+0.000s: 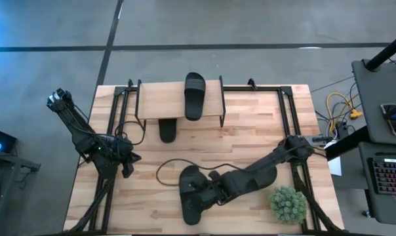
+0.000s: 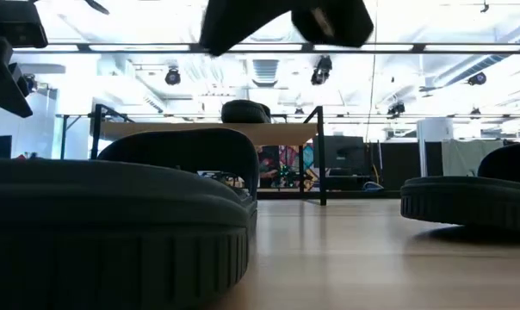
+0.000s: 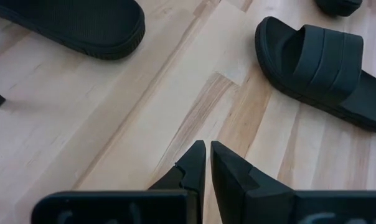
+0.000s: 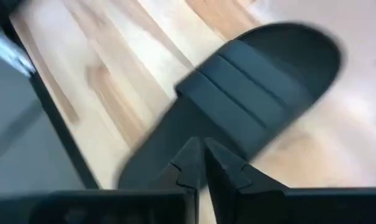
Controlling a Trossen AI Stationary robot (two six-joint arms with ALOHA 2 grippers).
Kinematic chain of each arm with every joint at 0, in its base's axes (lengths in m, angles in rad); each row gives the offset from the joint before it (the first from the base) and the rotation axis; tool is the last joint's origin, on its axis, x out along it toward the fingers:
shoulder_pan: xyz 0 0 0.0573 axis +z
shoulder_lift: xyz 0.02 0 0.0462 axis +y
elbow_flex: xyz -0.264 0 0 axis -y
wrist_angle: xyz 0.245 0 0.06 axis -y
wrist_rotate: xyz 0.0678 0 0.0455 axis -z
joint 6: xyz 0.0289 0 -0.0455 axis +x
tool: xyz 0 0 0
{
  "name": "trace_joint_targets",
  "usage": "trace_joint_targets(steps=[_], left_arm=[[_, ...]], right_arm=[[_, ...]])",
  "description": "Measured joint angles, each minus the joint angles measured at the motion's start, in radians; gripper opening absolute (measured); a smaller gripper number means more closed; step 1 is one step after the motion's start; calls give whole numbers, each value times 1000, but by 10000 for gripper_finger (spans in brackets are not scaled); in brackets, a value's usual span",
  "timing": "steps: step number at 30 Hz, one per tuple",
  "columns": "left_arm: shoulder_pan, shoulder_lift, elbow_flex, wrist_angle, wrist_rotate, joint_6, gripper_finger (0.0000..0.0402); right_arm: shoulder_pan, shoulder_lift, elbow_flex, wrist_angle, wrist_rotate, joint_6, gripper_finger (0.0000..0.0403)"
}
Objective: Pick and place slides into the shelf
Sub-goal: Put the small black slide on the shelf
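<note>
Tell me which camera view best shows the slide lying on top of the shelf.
The high view: the slide lies whole on the shelf plank, strap and sole both visible from above. The low view shows only its dark hump over the plank edge, far off. Neither wrist view shows it; each looks at slides on the table.

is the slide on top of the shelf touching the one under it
Apart. The high view shows the top slide lying on the shelf plank, while the lower slide sits beneath, on the table, poking out from the plank's front edge.
</note>
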Motion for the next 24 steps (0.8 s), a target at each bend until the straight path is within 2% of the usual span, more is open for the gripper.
trace_joint_targets(steps=[5,14,18,24], left_arm=[[0,1,0,8,0,13,10],[0,2,0,8,0,13,10],[0,2,0,8,0,13,10],[0,13,0,8,0,13,10]], right_arm=[[2,7,77,-127,0,-178,67],[-2,10,62,-120,-5,-429,191],[-2,19,47,-111,11,-516,219],[-7,79,47,-71,52,-635,232]])
